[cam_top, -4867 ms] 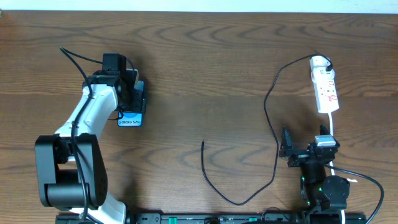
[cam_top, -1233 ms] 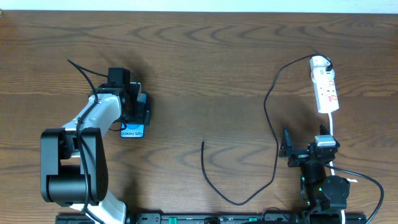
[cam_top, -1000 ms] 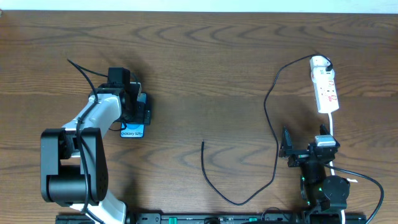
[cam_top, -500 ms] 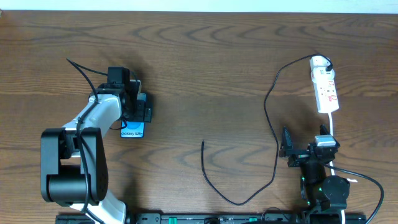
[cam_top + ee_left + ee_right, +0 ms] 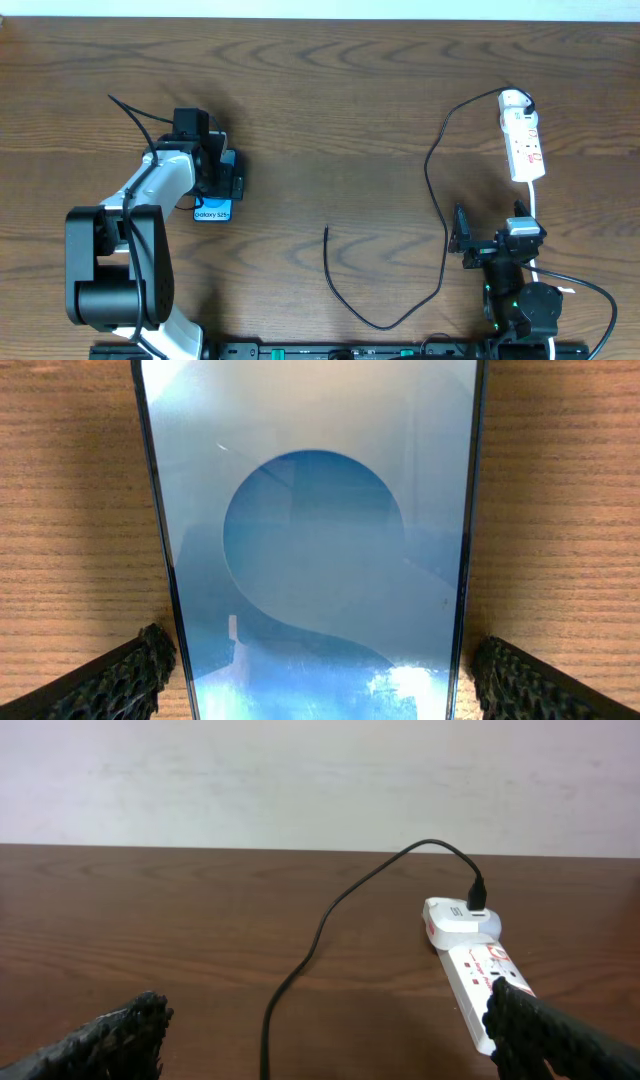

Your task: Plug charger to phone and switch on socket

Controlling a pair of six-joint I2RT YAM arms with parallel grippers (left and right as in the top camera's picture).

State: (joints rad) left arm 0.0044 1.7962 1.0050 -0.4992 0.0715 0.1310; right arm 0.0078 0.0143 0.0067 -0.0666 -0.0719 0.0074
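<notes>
The phone (image 5: pixel 212 210) lies flat on the left of the table, blue screen up. In the left wrist view the phone (image 5: pixel 320 540) fills the frame. My left gripper (image 5: pixel 225 178) reaches down over it, and its two fingertips (image 5: pixel 320 670) are open on either side of the phone. The charger (image 5: pixel 428 170) runs from its black plug in the socket (image 5: pixel 523 140) in a long loop to a free end (image 5: pixel 326 230) at table centre. My right gripper (image 5: pixel 490 235) is open and empty at the front right, just below the socket. In its wrist view (image 5: pixel 325 1030) it faces the socket (image 5: pixel 470 945) and the cable (image 5: pixel 330 915).
The socket's white cord (image 5: pixel 535 210) runs down past the right arm's base. A thick black robot cable (image 5: pixel 125 108) sticks out behind the left arm. A pale wall (image 5: pixel 300 780) stands beyond the table's far edge.
Since the oldest frame my left gripper has shifted the phone slightly toward the front and turned it a little. Over the last second nothing has visibly moved. The right arm is still.
</notes>
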